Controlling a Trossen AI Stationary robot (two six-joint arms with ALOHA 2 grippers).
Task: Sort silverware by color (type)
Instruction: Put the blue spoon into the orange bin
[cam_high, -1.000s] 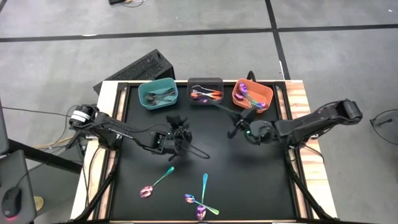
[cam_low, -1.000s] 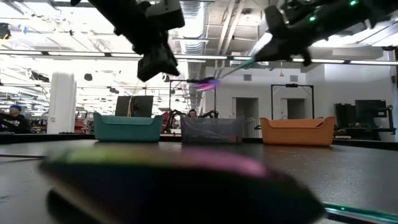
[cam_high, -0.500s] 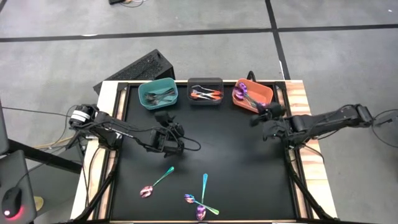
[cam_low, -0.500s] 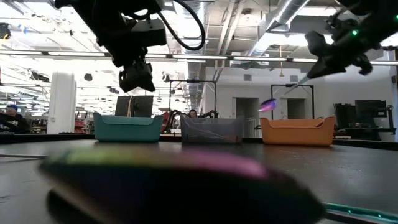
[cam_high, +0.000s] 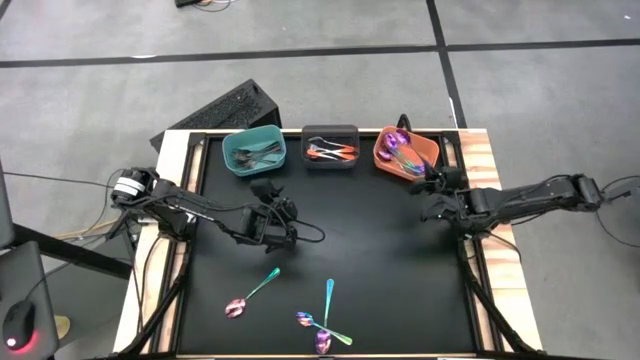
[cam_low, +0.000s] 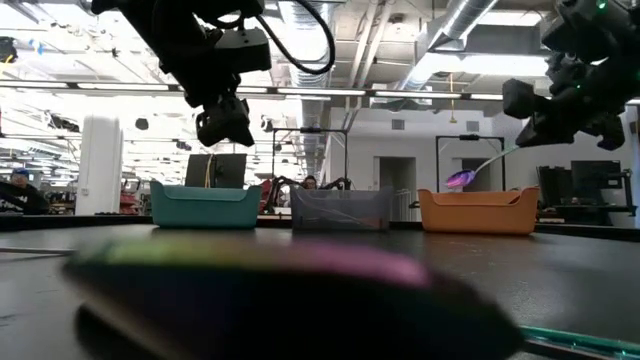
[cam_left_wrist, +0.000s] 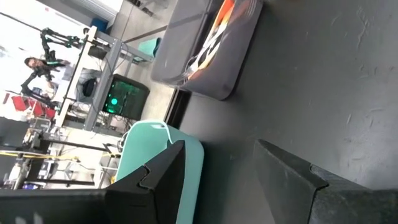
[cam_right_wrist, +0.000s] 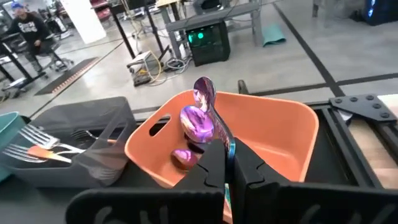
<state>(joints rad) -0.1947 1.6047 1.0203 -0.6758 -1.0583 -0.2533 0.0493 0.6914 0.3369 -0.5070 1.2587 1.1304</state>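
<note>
Right gripper (cam_right_wrist: 225, 163), jaws clamped on an iridescent spoon (cam_right_wrist: 202, 118), hangs at the orange bin (cam_high: 415, 150) upper right (bowl already over it): release low and centred; left gripper (cam_high: 270, 222), jaws apart, waits mid-counter (cam_high: 380, 270).

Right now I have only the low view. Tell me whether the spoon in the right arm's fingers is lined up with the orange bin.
Observer: The right wrist view shows the right arm's fingers shut on the iridescent spoon by its handle, with the bowl end pointing into the orange bin.
Operator: Report what's in that bin.
Observer: Other purple iridescent spoons; I see nothing else in it.
Operator: Check the left arm.
Observer: The left arm's fingers are open and empty, facing the teal bin and grey bin.
</note>
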